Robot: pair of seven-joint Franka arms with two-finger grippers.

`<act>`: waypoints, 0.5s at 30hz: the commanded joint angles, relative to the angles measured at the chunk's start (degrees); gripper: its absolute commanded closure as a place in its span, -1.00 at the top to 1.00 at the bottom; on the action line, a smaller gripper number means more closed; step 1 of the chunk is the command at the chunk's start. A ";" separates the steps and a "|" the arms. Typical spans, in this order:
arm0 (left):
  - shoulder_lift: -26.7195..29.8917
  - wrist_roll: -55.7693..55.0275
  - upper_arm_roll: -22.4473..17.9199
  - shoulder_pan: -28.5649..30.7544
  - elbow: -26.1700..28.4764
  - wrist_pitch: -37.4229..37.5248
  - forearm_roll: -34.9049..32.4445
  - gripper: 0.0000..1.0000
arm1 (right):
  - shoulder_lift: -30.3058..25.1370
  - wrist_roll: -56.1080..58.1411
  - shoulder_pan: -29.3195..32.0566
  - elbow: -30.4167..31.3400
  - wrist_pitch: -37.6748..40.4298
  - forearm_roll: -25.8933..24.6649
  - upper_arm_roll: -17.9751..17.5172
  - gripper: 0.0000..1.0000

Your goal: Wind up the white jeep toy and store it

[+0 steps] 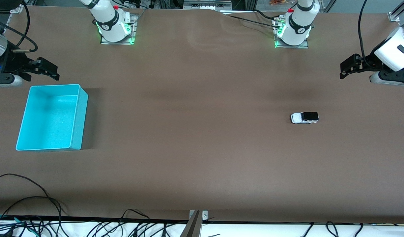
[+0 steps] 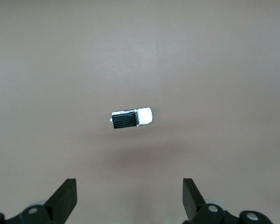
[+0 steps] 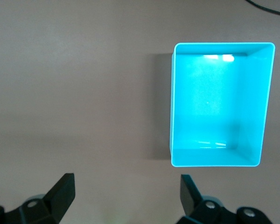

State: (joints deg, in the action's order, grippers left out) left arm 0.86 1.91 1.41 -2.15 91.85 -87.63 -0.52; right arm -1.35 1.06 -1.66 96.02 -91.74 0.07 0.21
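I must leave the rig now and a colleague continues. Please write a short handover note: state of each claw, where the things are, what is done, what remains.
Left claw: open, empty, up at the left arm's end of the table; its wrist camera looks down on the white jeep toy.
Right claw: open, empty, waiting at the right arm's end, next to the turquoise bin.
Jeep: on its wheels on the brown table, toward the left arm's end, touched by nothing.
Bin: empty, toward the right arm's end.
Done: nothing visible so far.
Left: grasp the jeep, wind it, put it in the bin.
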 commanded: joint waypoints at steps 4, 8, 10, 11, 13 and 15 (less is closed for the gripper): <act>-0.77 0.99 0.00 -0.05 -1.76 1.23 -0.80 1.00 | 0.12 0.60 -0.10 -1.10 1.22 -0.86 0.14 1.00; -0.86 1.08 -0.09 0.12 -1.76 1.23 -0.80 1.00 | 0.12 0.96 -0.10 -1.10 1.22 -0.95 0.14 1.00; -0.86 1.17 -0.09 0.21 -1.76 1.23 -0.80 1.00 | 0.12 0.96 -0.10 -1.10 1.22 -0.95 0.14 1.00; -0.86 1.17 -0.09 0.21 -1.76 1.23 -0.80 1.00 | 0.12 0.96 -0.10 -1.10 1.22 -0.95 0.14 1.00; -0.86 1.08 -0.09 0.21 -1.76 1.23 -0.80 1.00 | 0.12 0.87 -0.10 -1.10 1.22 -0.95 0.14 1.00; -0.86 1.08 0.00 0.21 -1.76 1.23 -0.80 1.00 | 0.12 0.87 -0.10 -1.10 1.22 -0.95 0.14 1.00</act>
State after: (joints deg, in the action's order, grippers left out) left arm 0.78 1.91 1.40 -2.06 91.85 -87.63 -0.52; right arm -1.35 1.08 -1.65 96.02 -91.67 0.07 0.22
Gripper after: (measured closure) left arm 0.000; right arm 0.000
